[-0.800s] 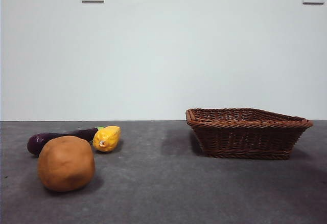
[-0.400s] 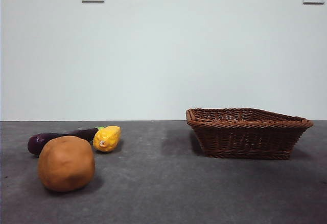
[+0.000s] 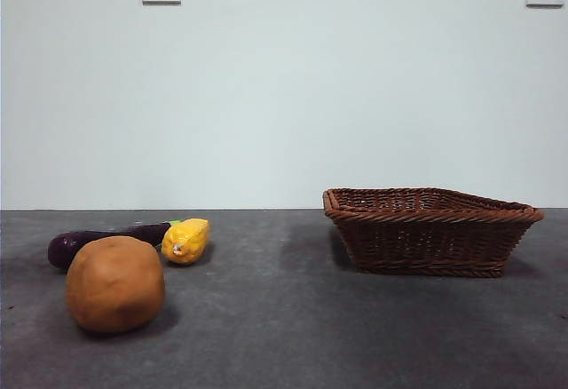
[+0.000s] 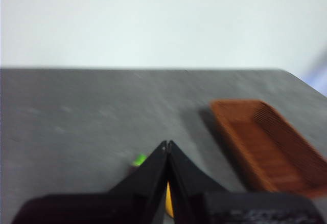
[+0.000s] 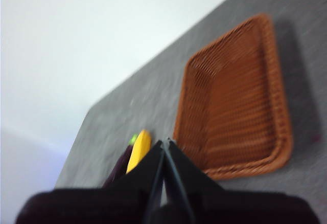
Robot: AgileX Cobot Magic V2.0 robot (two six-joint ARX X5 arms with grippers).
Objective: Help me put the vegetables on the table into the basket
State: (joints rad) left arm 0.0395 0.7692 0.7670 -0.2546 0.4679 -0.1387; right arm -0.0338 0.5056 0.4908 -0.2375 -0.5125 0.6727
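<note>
While the round orange-brown potato [image 3: 115, 283], slim purple eggplant [image 3: 102, 240] and yellow corn cob [image 3: 185, 240] lie untouched on the dark grey table [image 3: 293, 327], well apart from the brown wicker basket [image 3: 431, 229], left gripper [image 4: 167, 144] and right gripper [image 5: 164, 143] hover pressed together, so picking likely begins by parting one's jaws above a vegetable.

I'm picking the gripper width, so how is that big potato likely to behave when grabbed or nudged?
The potato looks broad and rounded, so narrow jaws may slip off its curved sides. It sits on a fairly wide base on the table, so it probably wobbles rather than rolls far. Its surface looks matte, likely not very slippery.
</note>
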